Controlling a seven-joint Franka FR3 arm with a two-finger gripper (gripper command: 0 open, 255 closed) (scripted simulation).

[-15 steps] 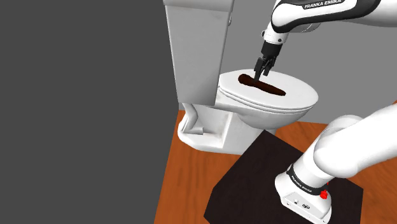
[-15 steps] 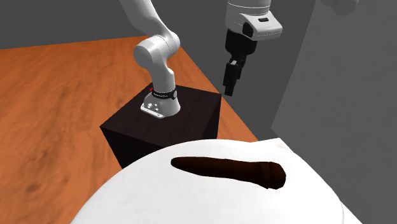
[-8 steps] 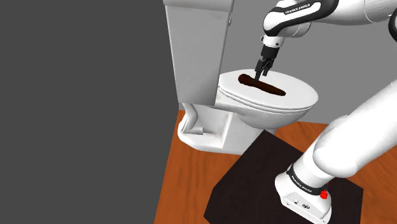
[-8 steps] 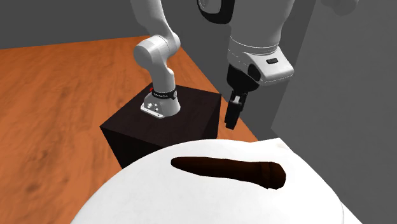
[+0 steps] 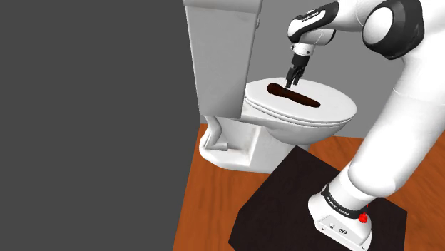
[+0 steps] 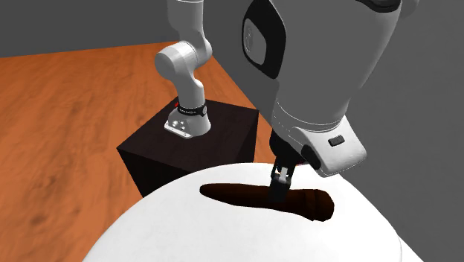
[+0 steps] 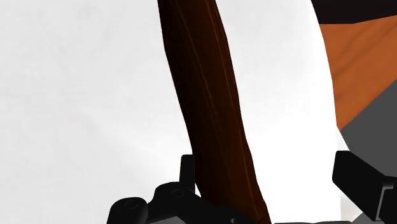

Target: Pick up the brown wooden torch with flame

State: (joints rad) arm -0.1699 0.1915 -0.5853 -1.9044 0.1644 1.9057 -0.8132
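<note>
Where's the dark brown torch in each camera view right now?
Shoulder view: torch lies on the white toilet lid, upper right of centre.
Second exterior view: torch lower middle, across the lid.
Wrist view: torch runs between the open jaws, over the lid.
Shared landmark: the toilet lid.

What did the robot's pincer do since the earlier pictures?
The pincer came down over the white toilet lid to the brown torch. Its open fingers now stand either side of the torch, not clasping it. The torch and the lid stayed where they were.
</note>
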